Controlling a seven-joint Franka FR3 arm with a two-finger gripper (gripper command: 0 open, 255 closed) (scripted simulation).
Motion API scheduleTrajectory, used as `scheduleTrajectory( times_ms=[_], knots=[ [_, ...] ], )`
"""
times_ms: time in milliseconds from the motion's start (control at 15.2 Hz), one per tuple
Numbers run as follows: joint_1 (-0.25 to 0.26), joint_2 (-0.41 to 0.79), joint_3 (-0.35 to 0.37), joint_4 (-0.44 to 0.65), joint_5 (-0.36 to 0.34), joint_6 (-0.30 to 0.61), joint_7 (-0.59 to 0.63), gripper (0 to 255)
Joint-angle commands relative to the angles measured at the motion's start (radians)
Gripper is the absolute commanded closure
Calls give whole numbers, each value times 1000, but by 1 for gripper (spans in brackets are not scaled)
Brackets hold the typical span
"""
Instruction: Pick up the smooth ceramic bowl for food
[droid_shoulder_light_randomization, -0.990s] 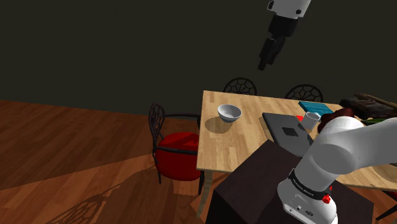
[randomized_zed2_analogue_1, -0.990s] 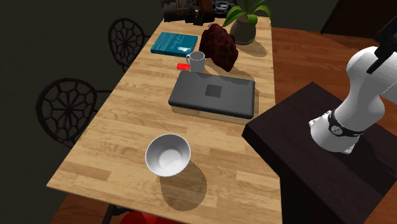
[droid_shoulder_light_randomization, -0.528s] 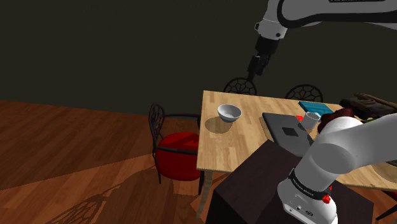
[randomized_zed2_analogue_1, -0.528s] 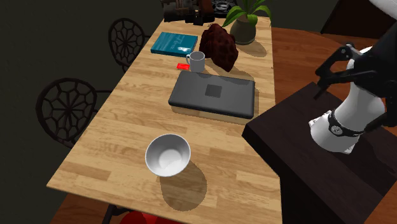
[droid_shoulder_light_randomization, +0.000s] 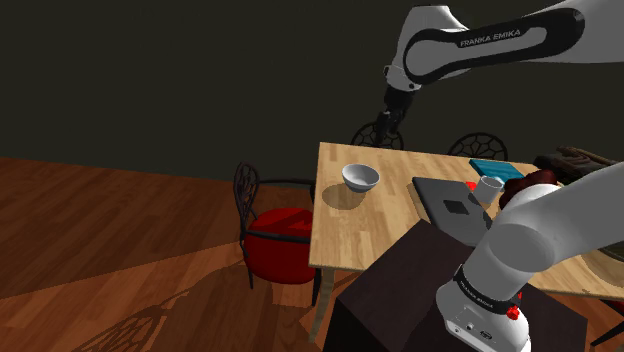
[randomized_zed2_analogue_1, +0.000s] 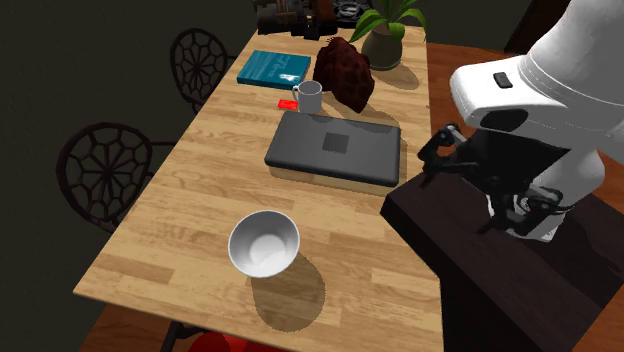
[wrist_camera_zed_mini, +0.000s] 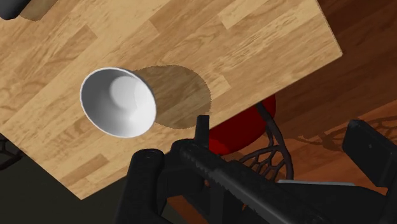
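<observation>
Bowl (randomized_zed2_analogue_1: 264, 243): one, white, smooth and glossy, round with a deep curved wall. It stands upright on the table (randomized_zed2_analogue_1: 190, 190), low centre in the second exterior view and a little right of centre in the shoulder view, with a round shadow beside it.
Gripper (droid_shoulder_light_randomization: 382, 130): mine, all black, hanging at the upper centre of the shoulder view, high over the table's far edge and well apart from the bowl. My fingers are spread with nothing between them.
Table: one, rectangular, of pale wood planks with clear grain.
Laptop (randomized_zed2_analogue_1: 335, 147): one, dark grey, flat and closed, with a matte lid and rounded corners, at the centre of the second exterior view.
Mug (randomized_zed2_analogue_1: 310, 96): one, white, with a handle, just beyond the laptop.
Book (randomized_zed2_analogue_1: 273, 68): one, teal, lying flat, at upper left.
Lump (randomized_zed2_analogue_1: 346, 72): one, dark reddish-brown and knobbly, beside the mug.
Plant (randomized_zed2_analogue_1: 385, 30): one, with green leaves, in a pot, at top centre.
Chairs (droid_shoulder_light_randomization: 247, 190): three in the shoulder view, black, with round web-patterned backs. The left one has a red seat (droid_shoulder_light_randomization: 280, 225).
Stand (droid_shoulder_light_randomization: 400, 290): one dark box, at lower right.
Room: a floor (droid_shoulder_light_randomization: 100, 230) of glossy reddish-brown planks and a plain dark wall.
</observation>
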Motion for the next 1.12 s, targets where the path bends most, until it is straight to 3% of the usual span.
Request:
scheduleTrajectory(
  times_ms=[0,528,1056],
  knots=[
    [-7,66,-12,-13,-11,81,-7,0],
    [-36,343,-61,19,-40,330,-38,0],
    [-63,653,-97,139,-29,523,-82,0]
  ],
)
